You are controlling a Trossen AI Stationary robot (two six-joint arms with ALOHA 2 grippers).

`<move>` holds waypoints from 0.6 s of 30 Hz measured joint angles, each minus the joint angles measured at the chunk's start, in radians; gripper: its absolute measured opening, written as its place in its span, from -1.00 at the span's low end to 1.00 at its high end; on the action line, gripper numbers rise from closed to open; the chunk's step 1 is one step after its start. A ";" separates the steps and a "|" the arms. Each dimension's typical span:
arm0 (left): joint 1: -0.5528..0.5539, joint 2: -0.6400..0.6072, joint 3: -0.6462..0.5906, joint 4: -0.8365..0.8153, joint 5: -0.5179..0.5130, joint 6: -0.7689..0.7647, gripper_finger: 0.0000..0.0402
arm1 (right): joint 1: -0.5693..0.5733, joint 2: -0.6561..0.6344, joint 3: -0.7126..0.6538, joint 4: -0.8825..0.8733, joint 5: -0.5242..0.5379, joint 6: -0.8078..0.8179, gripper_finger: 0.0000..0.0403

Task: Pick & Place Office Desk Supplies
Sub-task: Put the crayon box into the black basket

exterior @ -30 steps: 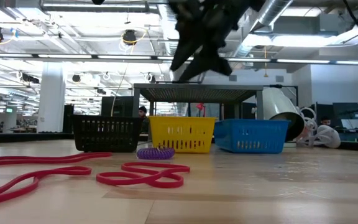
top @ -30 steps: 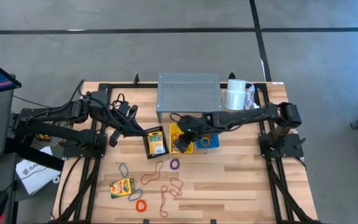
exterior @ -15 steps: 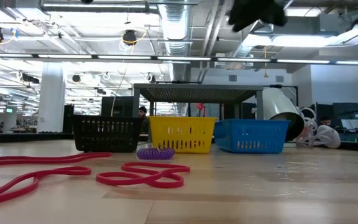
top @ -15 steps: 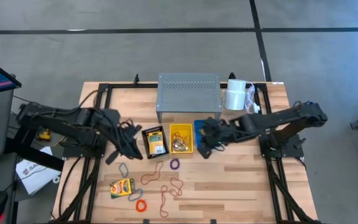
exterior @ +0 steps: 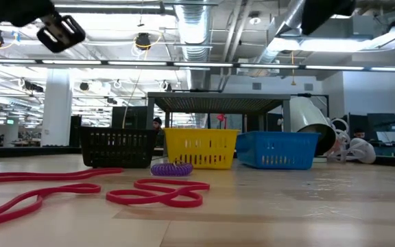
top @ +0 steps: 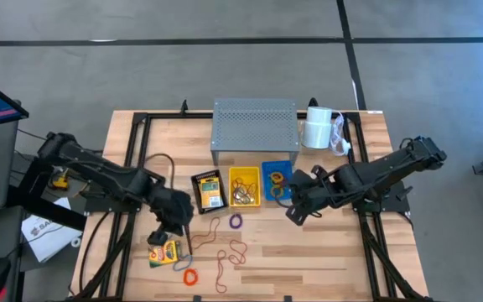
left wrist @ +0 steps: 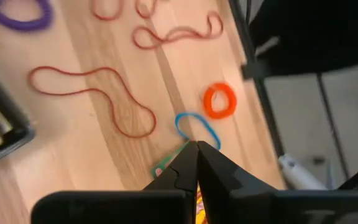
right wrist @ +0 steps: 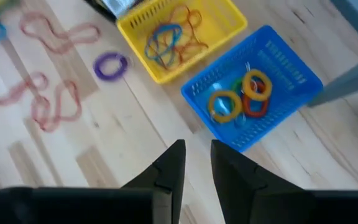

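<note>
High view: left gripper [top: 174, 225], fingers closed and empty, hovers above the crayon box [top: 163, 252] lying on the table [top: 325, 252], and must open before descending; right gripper [top: 296, 210], fingers slightly parted, waits beside the blue basket [top: 277, 180].

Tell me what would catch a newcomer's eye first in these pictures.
Probably the three small baskets in a row before the grey perforated riser: a black basket holding a yellow and white package, a yellow basket of thin rubber bands, and a blue basket of coiled rings. Next, the loose red bands and the purple coil on the wooden table nearer the front, with the shut left gripper beside them.
</note>
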 joint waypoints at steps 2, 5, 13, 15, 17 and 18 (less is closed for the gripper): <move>-0.014 0.043 0.000 -0.001 0.010 0.056 -0.99 | 0.020 0.004 0.000 -0.012 0.000 0.000 -0.63; -0.042 0.105 0.000 -0.001 0.018 0.149 -0.99 | 0.063 0.008 0.000 -0.036 0.000 0.007 -0.63; -0.148 0.246 0.000 -0.015 -0.011 0.515 -0.99 | 0.203 0.007 0.000 -0.061 0.001 0.192 -0.63; -0.163 0.278 0.000 -0.005 -0.062 0.577 -0.99 | 0.239 0.007 0.000 -0.062 0.000 0.249 -0.63; -0.171 0.304 0.000 -0.007 -0.123 0.612 -0.98 | 0.272 0.007 0.000 -0.067 0.000 0.304 -0.63; -0.171 0.316 0.000 -0.003 -0.150 0.622 -0.97 | 0.287 0.007 0.000 -0.073 0.001 0.332 -0.63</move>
